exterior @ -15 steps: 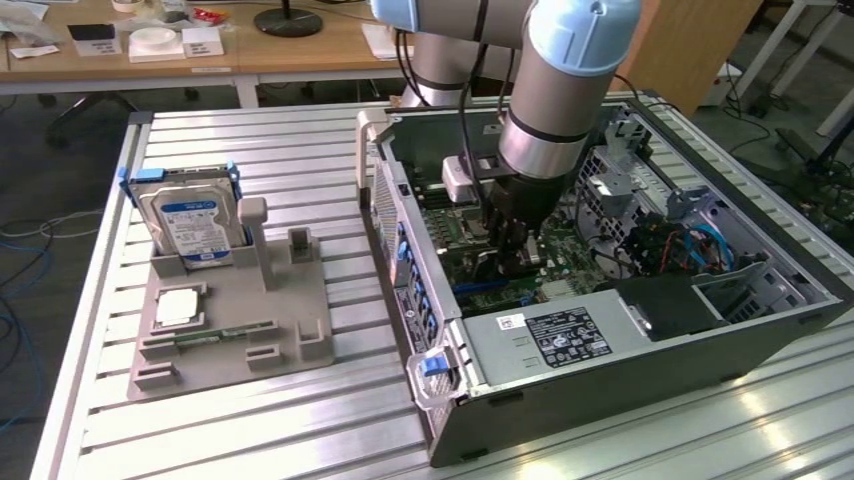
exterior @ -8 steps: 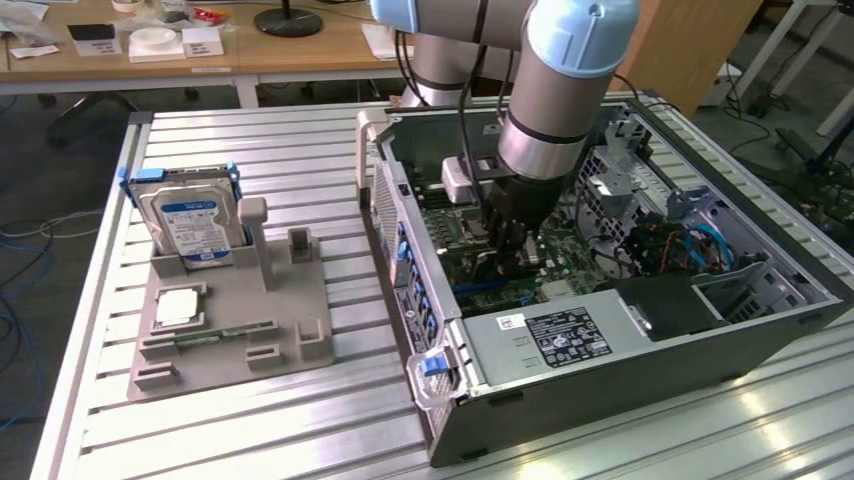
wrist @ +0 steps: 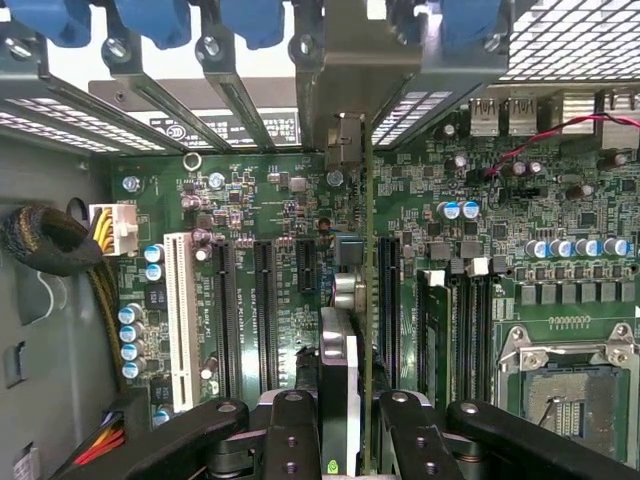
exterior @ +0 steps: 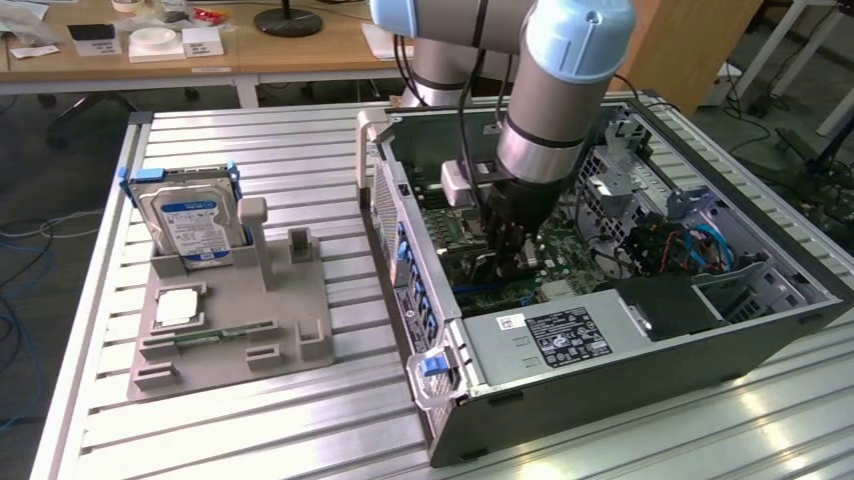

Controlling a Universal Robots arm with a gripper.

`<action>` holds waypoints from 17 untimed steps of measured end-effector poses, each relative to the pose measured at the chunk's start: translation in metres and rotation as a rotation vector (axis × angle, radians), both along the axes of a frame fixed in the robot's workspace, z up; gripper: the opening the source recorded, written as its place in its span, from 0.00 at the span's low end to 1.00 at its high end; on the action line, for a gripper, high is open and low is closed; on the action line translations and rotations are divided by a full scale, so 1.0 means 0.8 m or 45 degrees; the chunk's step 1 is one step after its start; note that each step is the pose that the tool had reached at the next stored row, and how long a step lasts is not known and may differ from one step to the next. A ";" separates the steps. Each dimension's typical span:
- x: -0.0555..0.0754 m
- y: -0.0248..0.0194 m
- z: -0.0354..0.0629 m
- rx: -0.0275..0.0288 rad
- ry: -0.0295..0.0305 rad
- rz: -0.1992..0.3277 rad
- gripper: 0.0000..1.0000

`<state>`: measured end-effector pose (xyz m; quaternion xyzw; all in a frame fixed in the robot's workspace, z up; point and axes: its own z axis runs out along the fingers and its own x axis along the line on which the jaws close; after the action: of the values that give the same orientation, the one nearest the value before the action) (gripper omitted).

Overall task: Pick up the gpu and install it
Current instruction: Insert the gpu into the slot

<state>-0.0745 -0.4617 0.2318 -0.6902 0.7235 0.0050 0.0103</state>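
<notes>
Tool (wrist: 345,420) clamped on the gpu (wrist: 340,375), card held edge-on just above the green motherboard (wrist: 260,200) inside the open computer case (exterior: 747,330), hard drive (exterior: 194,225) upright in its grey holder (exterior: 280,300) at the exterior view's left on the bench (exterior: 267,140).

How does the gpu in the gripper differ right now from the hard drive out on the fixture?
The gpu is seen edge-on between the gripper fingers, over the motherboard slots inside the case; the hard drive stands untouched in the grey fixture outside it. The gpu looks thin and dark; the hard drive is a thicker silver block with a blue-white label. Both stand on edge.
</notes>
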 end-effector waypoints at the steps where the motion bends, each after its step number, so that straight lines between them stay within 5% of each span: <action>1: 0.000 0.0002 -0.001 -0.0001 0.0001 0.000 0.28; 17: 0.000 0.0024 -0.001 -0.0001 0.0006 0.000 0.28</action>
<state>-0.0746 -0.4598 0.2314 -0.6902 0.7235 0.0051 0.0101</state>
